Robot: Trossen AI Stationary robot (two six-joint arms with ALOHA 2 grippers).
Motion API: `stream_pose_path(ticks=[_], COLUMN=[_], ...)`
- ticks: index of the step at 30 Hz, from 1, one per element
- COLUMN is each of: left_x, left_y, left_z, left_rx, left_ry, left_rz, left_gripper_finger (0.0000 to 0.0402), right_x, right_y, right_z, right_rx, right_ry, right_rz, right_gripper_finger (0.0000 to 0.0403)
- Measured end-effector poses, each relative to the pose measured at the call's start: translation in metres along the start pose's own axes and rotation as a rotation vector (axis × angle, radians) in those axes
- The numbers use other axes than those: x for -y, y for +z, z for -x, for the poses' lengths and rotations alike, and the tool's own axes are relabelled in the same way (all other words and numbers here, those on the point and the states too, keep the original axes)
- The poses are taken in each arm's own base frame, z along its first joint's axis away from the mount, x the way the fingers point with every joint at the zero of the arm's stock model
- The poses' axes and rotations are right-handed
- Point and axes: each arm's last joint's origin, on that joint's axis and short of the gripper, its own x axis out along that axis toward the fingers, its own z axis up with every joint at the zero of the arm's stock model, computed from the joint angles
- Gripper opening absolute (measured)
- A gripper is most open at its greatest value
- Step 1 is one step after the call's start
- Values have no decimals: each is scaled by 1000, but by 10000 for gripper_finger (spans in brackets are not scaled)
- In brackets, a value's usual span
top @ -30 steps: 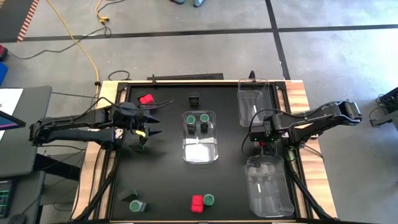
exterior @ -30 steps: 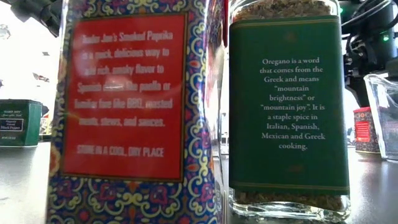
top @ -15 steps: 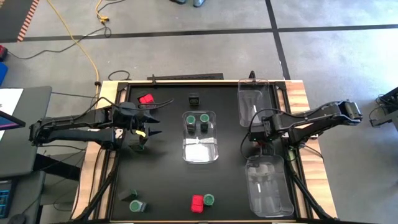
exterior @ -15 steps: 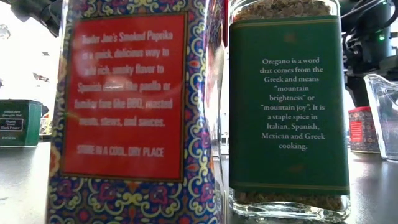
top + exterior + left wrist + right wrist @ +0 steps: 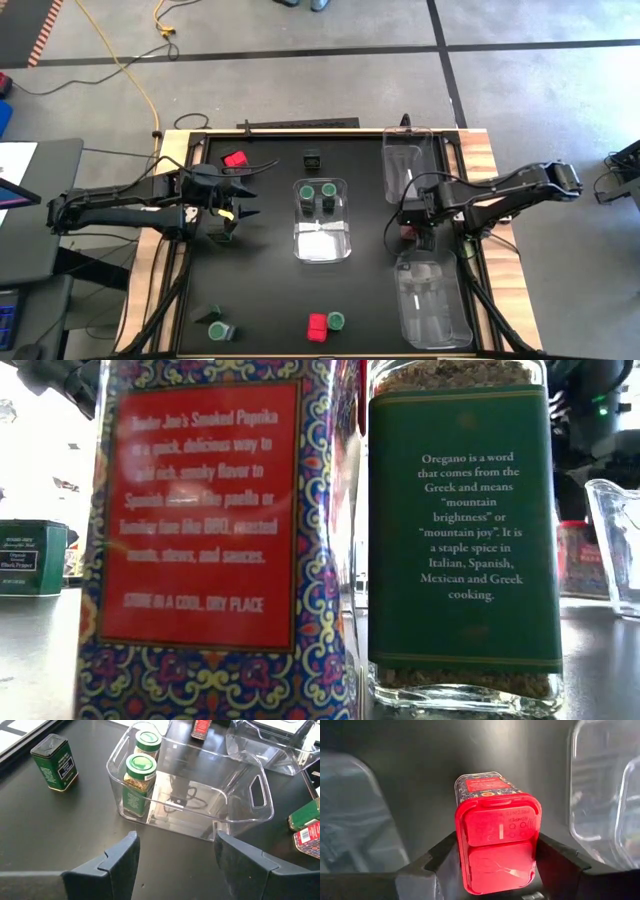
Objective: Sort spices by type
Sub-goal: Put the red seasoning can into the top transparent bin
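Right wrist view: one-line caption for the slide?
Right gripper closed on a red-lidded smoked paprika tin over the black tabletop, clear bins on both sides.

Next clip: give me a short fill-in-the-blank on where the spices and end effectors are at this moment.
1. The right end effector is shut on a ____-lidded spice box.
2. The middle clear bin holds ____ green-topped jars.
3. The left end effector holds ____.
4. By the low view, the green-labelled jar contains ____.

Missing words: red; two; nothing; oregano
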Motion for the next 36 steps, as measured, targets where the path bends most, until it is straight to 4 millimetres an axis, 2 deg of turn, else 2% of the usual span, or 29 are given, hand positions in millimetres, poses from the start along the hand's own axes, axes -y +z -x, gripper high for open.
stream_pose_path(ticks=[10, 15, 18, 23, 26, 30, 33, 36], left_x=[-2, -2, -2, -2, -2, -2, -2, -2], left_y=[0, 0, 0, 0, 0, 0, 0, 0], left_z=[0, 0, 0, 0, 0, 0, 0, 0], left_rx=[10, 11, 11, 11, 11, 12, 12, 12], left_ry=[63, 64, 65, 66, 67, 68, 68, 68], left_rz=[-1, 4, 5, 6, 6, 6, 6, 7], left_gripper_finger=[243, 243, 243, 243, 243, 243, 243, 243], right_x=[0, 0, 1, 5, 13, 29, 47, 70], right_y=[13, 20, 29, 46, 50, 53, 53, 48], right_z=[23, 36, 51, 88, 108, 124, 124, 117], right_rx=[92, 148, 239, 441, 509, 570, 543, 437], right_ry=[14, 5, 1, -12, -41, -139, -194, -257], right_rz=[-15, -88, -104, -140, -153, -266, -288, -292], right_gripper_finger=[241, 241, 241, 241, 241, 241, 241, 241])
